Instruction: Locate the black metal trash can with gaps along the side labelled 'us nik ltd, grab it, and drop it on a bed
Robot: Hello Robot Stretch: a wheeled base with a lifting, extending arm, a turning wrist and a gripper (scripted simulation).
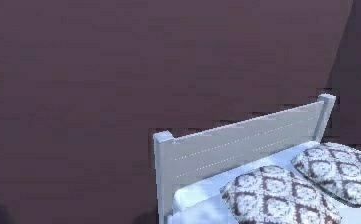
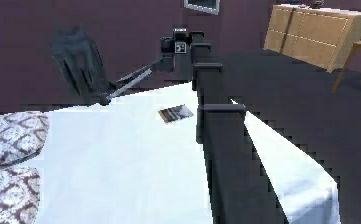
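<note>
trash can point(image 2: 78, 58) hangs off tool point(image 2: 110, 90) tip, grasped, above bed point(image 2: 118, 165) (far edge).

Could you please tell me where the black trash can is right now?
In the arm side view's upper left, the black trash can hangs from the jaws at the arm's far end, at the white bed's far edge, beyond the patterned pillows.
</note>
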